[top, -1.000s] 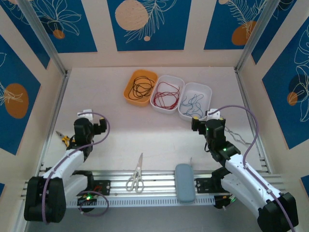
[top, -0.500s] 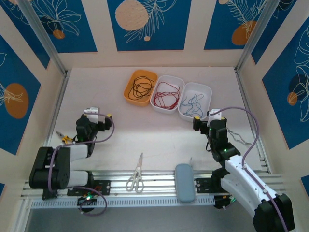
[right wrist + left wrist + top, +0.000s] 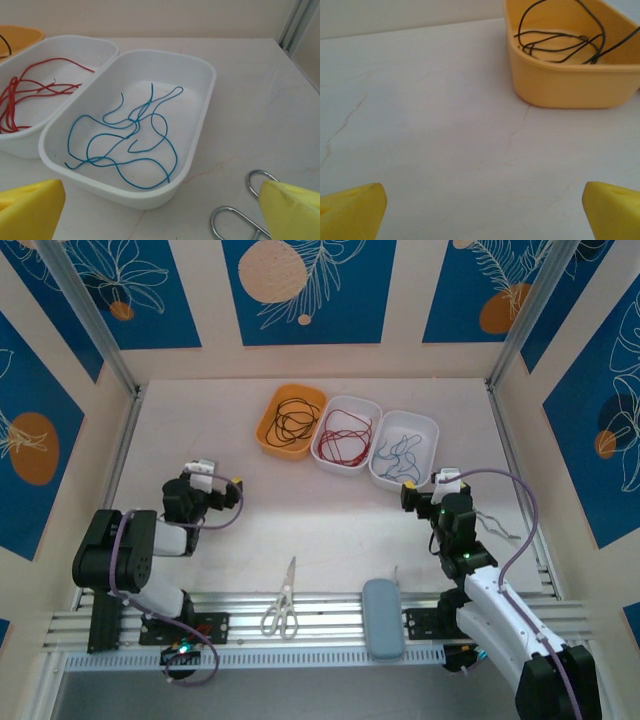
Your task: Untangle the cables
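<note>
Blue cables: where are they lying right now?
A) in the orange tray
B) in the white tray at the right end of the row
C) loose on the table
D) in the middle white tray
B: the blue cables lie inside the end white tray, while the neighbouring white tray holds the red cables.

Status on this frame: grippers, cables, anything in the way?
Left gripper open, empty; right gripper open, empty. Black cable in orange tray, red cable and blue cable in separate white trays. Scissors by front rail, clear of trays.
</note>
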Robot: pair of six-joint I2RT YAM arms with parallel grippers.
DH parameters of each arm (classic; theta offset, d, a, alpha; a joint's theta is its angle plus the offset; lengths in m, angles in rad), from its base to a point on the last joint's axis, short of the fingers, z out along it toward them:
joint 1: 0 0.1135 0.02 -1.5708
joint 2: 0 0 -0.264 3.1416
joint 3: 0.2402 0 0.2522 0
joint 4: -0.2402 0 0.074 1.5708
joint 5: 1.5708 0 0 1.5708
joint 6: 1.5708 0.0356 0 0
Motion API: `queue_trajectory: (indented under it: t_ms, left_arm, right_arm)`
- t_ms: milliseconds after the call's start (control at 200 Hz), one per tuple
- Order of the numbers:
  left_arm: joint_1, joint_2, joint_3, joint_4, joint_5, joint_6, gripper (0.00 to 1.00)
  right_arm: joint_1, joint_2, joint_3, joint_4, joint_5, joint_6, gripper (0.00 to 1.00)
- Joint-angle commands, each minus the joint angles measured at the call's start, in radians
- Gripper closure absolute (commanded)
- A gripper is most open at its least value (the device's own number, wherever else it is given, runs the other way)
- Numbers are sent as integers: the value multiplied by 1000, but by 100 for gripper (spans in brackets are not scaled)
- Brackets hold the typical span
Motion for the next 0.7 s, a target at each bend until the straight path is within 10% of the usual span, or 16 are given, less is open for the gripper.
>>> queue_trajectory:
  t_ms: [0, 240, 695]
  left_arm:
    - [15, 4, 48, -47, 75, 29, 0]
    - [22, 9, 61, -61, -129, -47, 0]
    - [20, 8, 55, -51, -131, -46, 0]
  right_arm:
    - [-25, 15, -30, 118, -70, -24, 1]
    - [-94, 183, -32, 300, -177, -41, 1]
    - [-175, 495, 16, 565, -307, -24, 1]
